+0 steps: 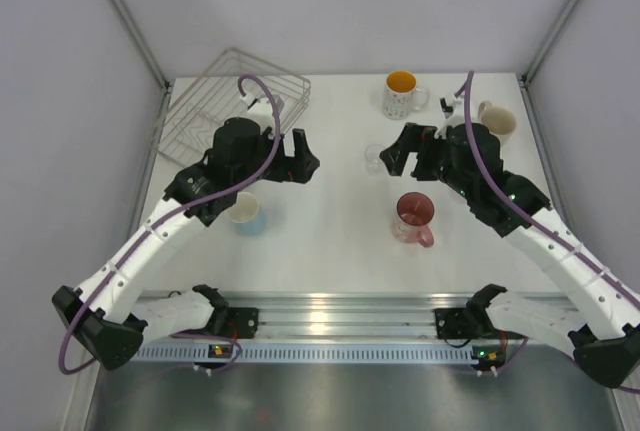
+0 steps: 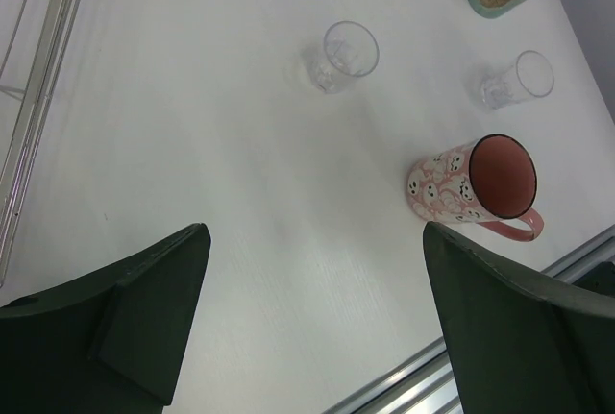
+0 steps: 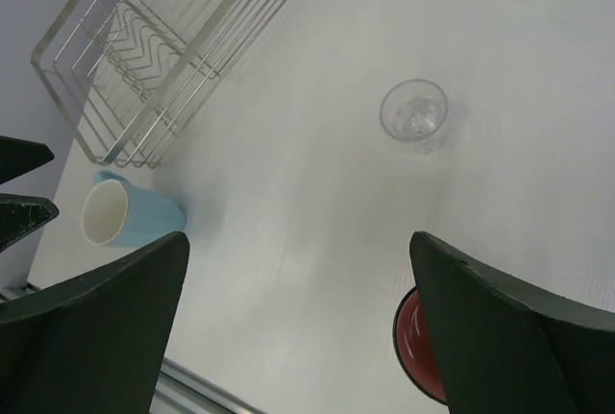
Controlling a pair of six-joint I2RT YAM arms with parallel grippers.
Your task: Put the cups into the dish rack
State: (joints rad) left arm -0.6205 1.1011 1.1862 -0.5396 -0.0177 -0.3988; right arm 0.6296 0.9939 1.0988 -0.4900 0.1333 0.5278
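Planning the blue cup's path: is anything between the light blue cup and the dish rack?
Nothing visible. Bare table separates the light blue cup from the dish rack; only the left arm hangs above that gap.

Bare table (image 1: 330, 221) between cup (image 1: 245, 213) and mug (image 1: 413, 219)

The top view looks steeply down from far above, on the near side of the pink mug (image 1: 414, 219). The left wrist view sits close, left of the pink mug (image 2: 461, 183), facing right. The right wrist view hangs almost over it, facing left. All three share the pink mug and one glass (image 1: 375, 158).
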